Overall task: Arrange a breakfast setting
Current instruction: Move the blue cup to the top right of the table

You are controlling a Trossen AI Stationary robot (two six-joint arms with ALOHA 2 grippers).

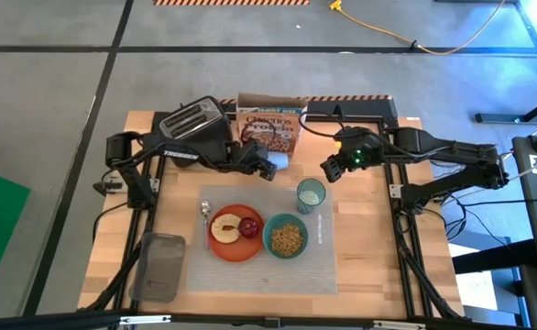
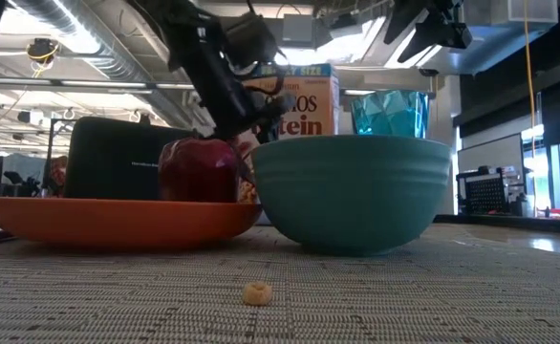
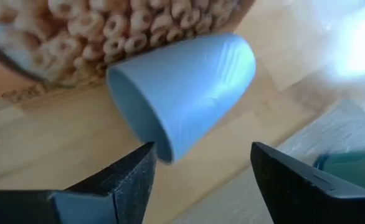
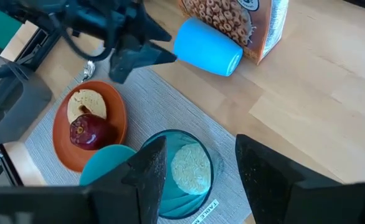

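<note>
On the pale ribbed placemat (image 1: 323,261) stand the orange plate (image 1: 221,247) with the bagel half (image 1: 224,227) and the red apple (image 1: 248,226), the teal bowl (image 1: 286,238) holding cereal, and the green tumbler (image 1: 311,194). Silver cutlery (image 1: 205,213) lies left of the plate. A pale blue cup (image 3: 182,87) lies on its side on the wood by the cereal box. My left gripper (image 3: 201,168) is open just short of the cup's open end (image 3: 136,118). My right gripper (image 4: 201,162) is open above the tumbler (image 4: 182,171).
The black toaster (image 1: 193,119) and the orange cereal box (image 1: 270,128) stand at the far edge. A grey tray (image 1: 161,266) lies at the near left. A loose cereal ring (image 2: 255,292) lies on the mat in front of the bowl (image 2: 352,191).
</note>
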